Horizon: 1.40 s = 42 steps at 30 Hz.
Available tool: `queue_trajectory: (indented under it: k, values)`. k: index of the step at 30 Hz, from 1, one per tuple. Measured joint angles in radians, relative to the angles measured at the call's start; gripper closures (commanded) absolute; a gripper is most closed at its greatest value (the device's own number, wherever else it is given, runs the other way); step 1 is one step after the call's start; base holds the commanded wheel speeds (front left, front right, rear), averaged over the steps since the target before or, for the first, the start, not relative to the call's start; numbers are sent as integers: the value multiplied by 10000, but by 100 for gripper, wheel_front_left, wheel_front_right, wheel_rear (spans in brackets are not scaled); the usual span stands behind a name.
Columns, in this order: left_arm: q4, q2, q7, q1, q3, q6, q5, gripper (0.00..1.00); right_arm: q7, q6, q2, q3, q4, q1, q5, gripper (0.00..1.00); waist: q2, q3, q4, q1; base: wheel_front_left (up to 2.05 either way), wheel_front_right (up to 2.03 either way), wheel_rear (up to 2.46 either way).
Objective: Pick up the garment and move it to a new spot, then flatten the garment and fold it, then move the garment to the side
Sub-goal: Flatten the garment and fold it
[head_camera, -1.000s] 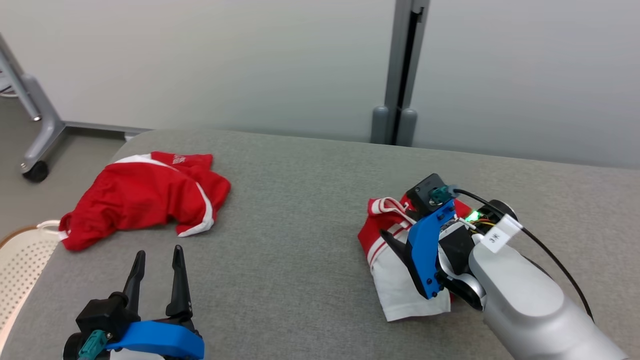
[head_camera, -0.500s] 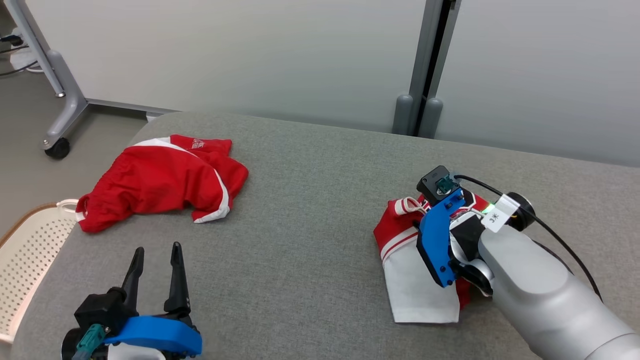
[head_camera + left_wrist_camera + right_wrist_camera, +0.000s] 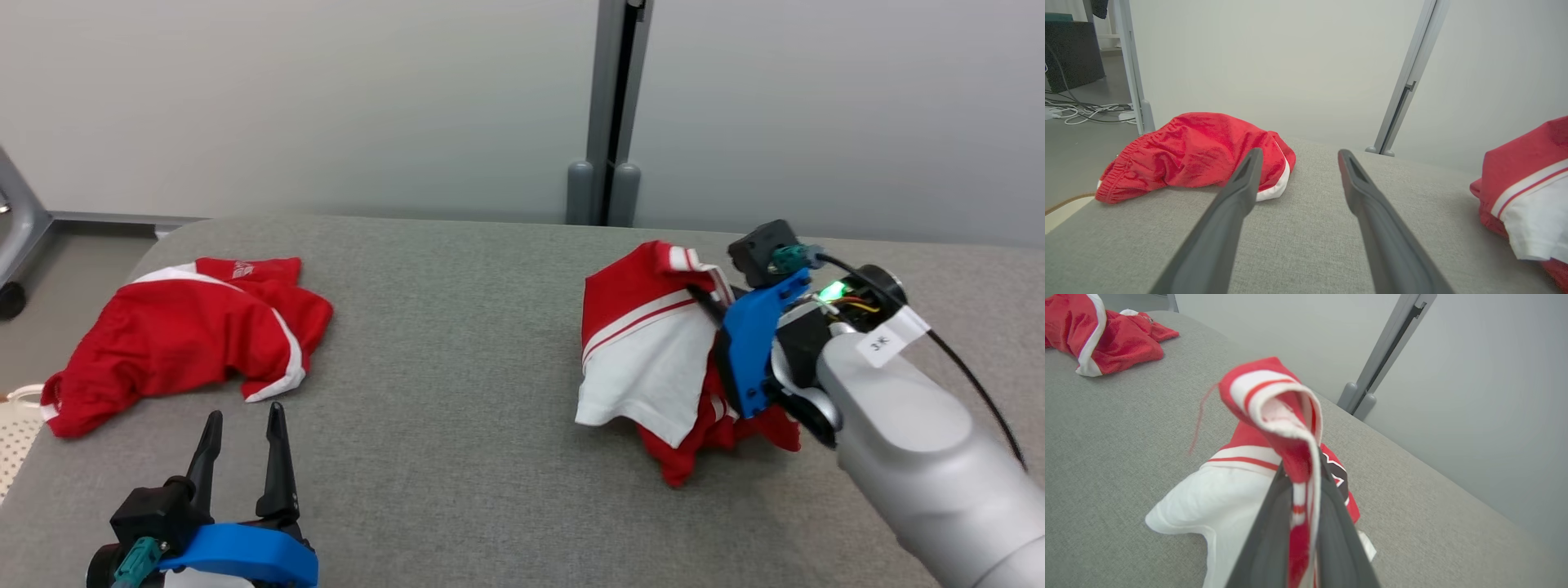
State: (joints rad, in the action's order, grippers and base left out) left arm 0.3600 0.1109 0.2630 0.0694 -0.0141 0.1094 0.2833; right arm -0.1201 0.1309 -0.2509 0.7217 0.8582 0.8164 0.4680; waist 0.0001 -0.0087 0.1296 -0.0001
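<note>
The red and white striped garment (image 3: 645,351) hangs bunched from my right gripper (image 3: 702,294), its lower folds still touching the grey padded table (image 3: 457,408). In the right wrist view the gripper (image 3: 1302,473) is shut on a striped red and white edge, and the white panel of the garment (image 3: 1216,502) droops below it. My left gripper (image 3: 242,420) stands open and holds nothing near the table's front left. The left wrist view shows that gripper (image 3: 1298,157) spread wide, with the garment (image 3: 1531,192) at the far right.
A second red piece with white trim, like shorts (image 3: 180,343), lies crumpled at the table's left side. A perforated white basket (image 3: 12,425) sits past the left edge. A grey post (image 3: 608,106) stands against the wall behind.
My right gripper has lifted the garment up and toward the table's far side, so it now hangs instead of lying flat. The head camera has shifted. The left gripper stays open.
</note>
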Motion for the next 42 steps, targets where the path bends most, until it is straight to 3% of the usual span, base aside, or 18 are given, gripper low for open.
queue_trajectory:
  k: [7,11,17,22,23,24,28,32,36,42]
  values:
    - [-36,-69,2,-160,27,0,46,0,-815,0,-1739,-911,-1768,-1394,-199,100,1,-16,-878,1,0,0,0]
    - [-117,-107,0,-158,52,-2,58,0,-1680,0,-2729,-1981,-3196,-2616,-493,100,0,123,-1325,1,0,0,0]
    - [-48,-102,0,19,48,25,67,0,-3114,0,-3317,-4096,-4777,-4454,-1862,100,0,384,-1603,2,0,0,0]
    - [58,-111,0,180,-2,59,69,0,-4188,-2,-2650,-5799,-5636,-5791,-2915,100,0,481,-1532,2,0,0,0]
    - [81,-113,0,197,-12,61,67,0,-4263,0,-2412,-6090,-5779,-6020,-3166,8,0,489,-1496,2,0,0,0]
    - [115,-113,0,202,-19,65,67,0,-4259,0,-2197,-6381,-5912,-6205,-3344,0,0,498,-1453,2,0,0,0]
    - [209,-113,0,200,0,104,69,0,-4243,0,-1283,-7037,-6567,-6613,-3866,0,0,441,-1322,2,0,0,0]
    - [245,-105,0,198,42,105,67,0,-3883,-2,-947,-7595,-7691,-6668,-4380,0,0,314,-1286,2,0,0,0]
    - [249,-117,0,198,48,119,40,0,-2759,0,-265,-7689,-8796,-6583,-4362,0,0,173,-1261,2,0,0,0]
    - [242,-215,0,211,-71,140,38,0,-947,-2,780,-7542,-8615,-6880,-3912,0,0,182,-1054,1,0,0,0]
